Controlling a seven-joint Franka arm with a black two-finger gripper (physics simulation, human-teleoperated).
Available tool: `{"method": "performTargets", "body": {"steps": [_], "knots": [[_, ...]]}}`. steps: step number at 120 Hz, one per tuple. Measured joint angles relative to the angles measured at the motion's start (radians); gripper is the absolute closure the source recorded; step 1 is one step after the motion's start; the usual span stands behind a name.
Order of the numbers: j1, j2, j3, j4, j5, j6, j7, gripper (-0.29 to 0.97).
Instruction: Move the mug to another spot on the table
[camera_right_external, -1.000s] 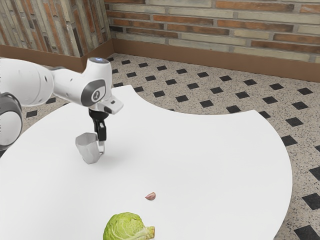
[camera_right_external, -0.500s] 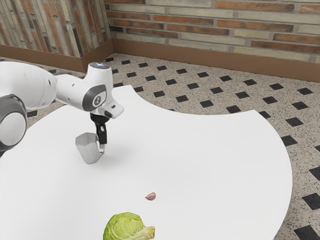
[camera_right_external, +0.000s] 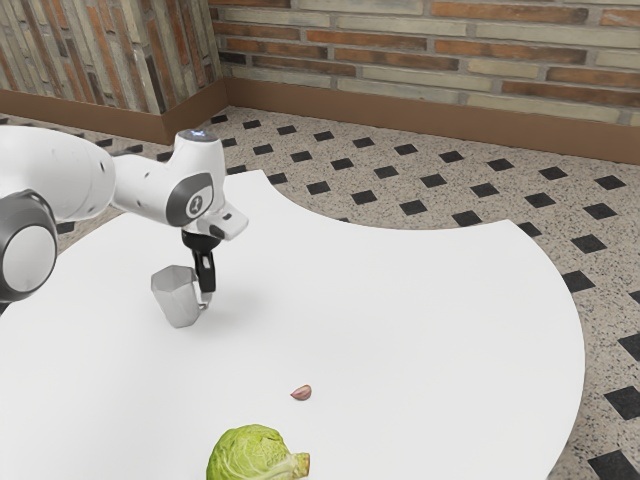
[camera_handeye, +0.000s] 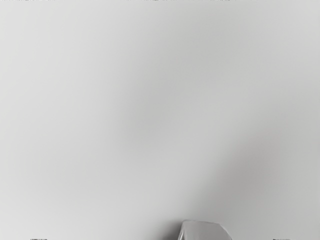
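A grey faceted mug (camera_right_external: 178, 297) stands on the white table (camera_right_external: 420, 300) toward the exterior view's left, its handle facing the exterior view's right. My gripper (camera_right_external: 206, 284) points straight down right above the handle side of the mug, fingers open, holding nothing. In the wrist view a pale grey part of the mug (camera_handeye: 204, 231) sits just under the hand, with bare tabletop (camera_handeye: 150, 110) beyond it.
A garlic clove (camera_right_external: 301, 392) lies on the table nearer the front. A green cabbage (camera_right_external: 256, 455) sits at the front edge. The table's curved edge runs along the exterior view's right, over tiled floor.
My hand has sunk slightly and the wrist has tilted, bringing the fingers closer to the mug's handle. The mug has stayed where it was.
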Motion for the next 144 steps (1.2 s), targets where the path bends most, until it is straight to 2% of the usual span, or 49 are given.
{"method": "performTargets", "body": {"steps": [22, 38, 64, 111, 125, 144], "knots": [[0.0, 0.0, 0.0, 0.0, -0.008, 0.001, -0.002, 0.38], [-0.001, 0.001, -0.001, 0.0, -0.009, 0.001, -0.015, 0.53], [-0.002, 0.002, -0.001, 0.007, -0.006, -0.059, -0.058, 0.57], [-0.001, 0.004, -0.002, 0.077, 0.001, -0.363, -0.133, 0.61], [-0.004, 0.034, -0.004, 0.144, 0.009, -0.447, -0.16, 0.66], [-0.011, 0.122, -0.051, 0.291, 0.014, -0.526, -0.204, 0.69]]}}
